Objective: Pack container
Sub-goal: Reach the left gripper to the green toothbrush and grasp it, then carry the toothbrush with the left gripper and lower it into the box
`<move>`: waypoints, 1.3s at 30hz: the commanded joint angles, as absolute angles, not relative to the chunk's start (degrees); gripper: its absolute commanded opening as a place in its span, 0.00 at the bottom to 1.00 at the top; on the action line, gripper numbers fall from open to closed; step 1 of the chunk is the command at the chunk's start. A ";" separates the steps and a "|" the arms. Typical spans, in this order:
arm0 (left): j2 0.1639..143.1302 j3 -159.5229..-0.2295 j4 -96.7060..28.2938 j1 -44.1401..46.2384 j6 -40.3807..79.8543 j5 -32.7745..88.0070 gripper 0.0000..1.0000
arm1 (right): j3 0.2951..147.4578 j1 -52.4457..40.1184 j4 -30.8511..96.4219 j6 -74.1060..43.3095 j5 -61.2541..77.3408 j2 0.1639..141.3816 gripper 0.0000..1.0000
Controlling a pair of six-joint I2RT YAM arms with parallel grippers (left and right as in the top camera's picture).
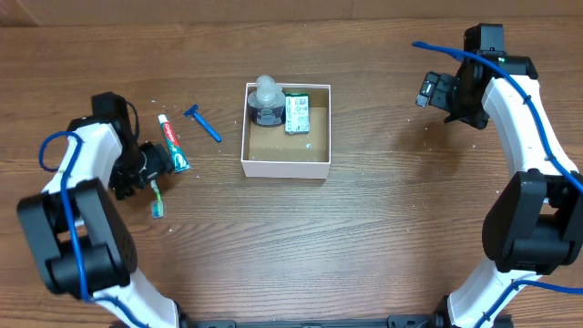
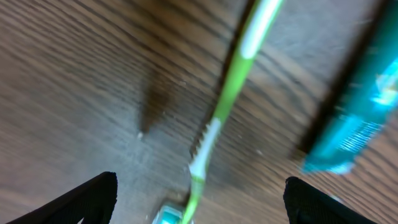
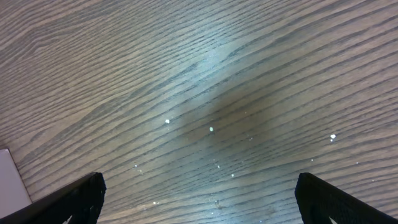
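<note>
White cardboard walls and a brown floor mark the container (image 1: 284, 169), which sits just toward 12 o'clock of the centre of the table (image 1: 364, 237). A bottle (image 1: 266, 102) and a green packet (image 1: 296, 114) occupy its 12 o'clock side; the rest of the floor is bare.

At 9 o'clock from the container lie a blue razor (image 1: 204, 124), a toothpaste tube (image 1: 173, 144) and a green toothbrush (image 2: 233, 87).

The left gripper (image 2: 199, 202) hovers low over the toothbrush, fingers spread, the handle running between them. The right gripper (image 3: 199, 199), at 3 o'clock, is likewise spread above bare wood.

Probable faults:
- The toothbrush lies flat and thin. Closing fingers may scrape the table or pinch only an edge, letting it swivel or drop.
- The toothpaste tube lies just beside it and may be nudged or caught.
</note>
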State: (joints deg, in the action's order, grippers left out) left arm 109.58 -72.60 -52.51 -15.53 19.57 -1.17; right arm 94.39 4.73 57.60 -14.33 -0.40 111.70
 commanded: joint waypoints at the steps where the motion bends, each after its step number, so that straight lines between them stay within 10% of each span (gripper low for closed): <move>1: 114.08 -72.75 -51.59 -15.81 19.92 -1.87 0.87 | 95.33 4.54 57.30 -14.11 -0.75 110.04 1.00; 7: 117.27 -72.75 -50.72 -15.73 19.90 -1.50 0.76 | 95.33 4.54 57.30 -14.11 -0.75 110.06 1.00; 15: 117.27 -72.75 -50.94 -15.73 19.70 -1.48 0.06 | 95.33 4.54 57.30 -14.13 -0.75 110.06 1.00; 39: 117.21 -129.88 -84.01 -2.55 -8.16 23.09 0.04 | 95.33 4.54 57.30 -14.11 -0.75 110.06 1.00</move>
